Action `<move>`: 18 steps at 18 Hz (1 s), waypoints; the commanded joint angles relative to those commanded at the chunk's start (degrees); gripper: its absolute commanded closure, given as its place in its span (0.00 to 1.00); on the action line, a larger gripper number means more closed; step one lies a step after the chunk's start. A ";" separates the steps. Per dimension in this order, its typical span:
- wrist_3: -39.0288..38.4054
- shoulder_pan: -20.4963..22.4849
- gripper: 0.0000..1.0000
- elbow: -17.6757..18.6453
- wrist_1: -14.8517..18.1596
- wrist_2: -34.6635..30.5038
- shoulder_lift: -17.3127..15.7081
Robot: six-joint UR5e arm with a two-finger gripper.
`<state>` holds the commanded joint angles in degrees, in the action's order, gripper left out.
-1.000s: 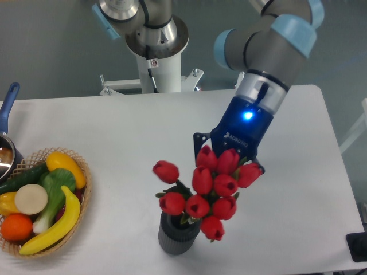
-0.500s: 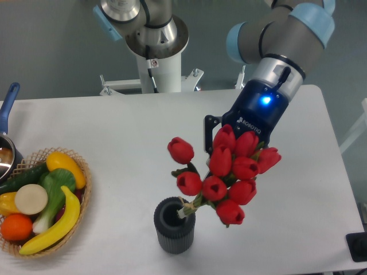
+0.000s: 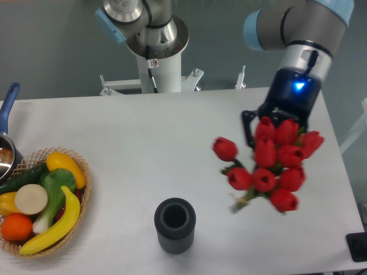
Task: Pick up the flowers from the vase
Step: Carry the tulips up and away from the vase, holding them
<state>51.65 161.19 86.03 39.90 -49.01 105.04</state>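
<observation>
The fixed camera looks down on a white counter [image 3: 143, 137] with 1 arm reaching in from the upper right. Its pincer [image 3: 269, 127] hangs over the right part of the counter, and the flowers [image 3: 269, 166] hang from it in the air, clear of the surface; the red buds hide the fingertips, so the pincer seems to be closed on the bunch, though the grip itself cannot be made out. The bunch is tilted, with its short green stems pointing down and to the left, 1 bud standing apart on the left side, and the rest packed close under the blue-lit wrist. The lower end of the stems is blurred. The vase [image 3: 175, 225] stands upright near the front edge of the counter, well apart from the flowers and to their lower left, its round mouth dark and open toward the camera. At the left edge sits a wicker basket [image 3: 84, 189] holding a banana [image 3: 54, 226], an orange [image 3: 15, 227], a yellow pepper [image 3: 65, 165] and some greens. Above the basket, a metal pot [image 3: 7, 154] with a blue handle is cut off by the frame.
</observation>
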 joint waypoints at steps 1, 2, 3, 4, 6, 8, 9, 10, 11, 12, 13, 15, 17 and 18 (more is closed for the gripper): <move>2.47 0.01 0.99 1.75 0.09 -3.69 -0.88; 3.36 0.01 1.00 3.42 0.44 -7.99 -2.19; 3.37 0.01 1.00 5.01 1.48 -12.30 -3.43; 3.46 0.01 1.00 6.33 2.54 -15.30 -4.13; 3.72 -0.08 1.00 7.30 3.69 -16.82 -4.49; 3.72 -0.26 1.00 8.18 5.09 -19.97 -5.45; 3.81 -0.35 1.00 9.06 6.23 -22.42 -6.07; 4.07 -0.61 1.00 9.94 7.63 -24.71 -6.34; 4.25 -1.31 1.00 10.12 9.21 -26.74 -7.12; 4.16 -1.92 1.00 10.12 11.49 -28.50 -7.65; 3.99 -2.36 1.00 9.95 14.21 -30.17 -7.74; 4.16 -2.46 1.00 8.81 18.96 -32.63 -7.57; 4.25 -2.54 1.00 7.49 20.74 -33.87 -7.04; 4.25 -2.72 1.00 6.79 21.96 -35.53 -6.52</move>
<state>55.90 158.47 92.82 61.86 -84.53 98.52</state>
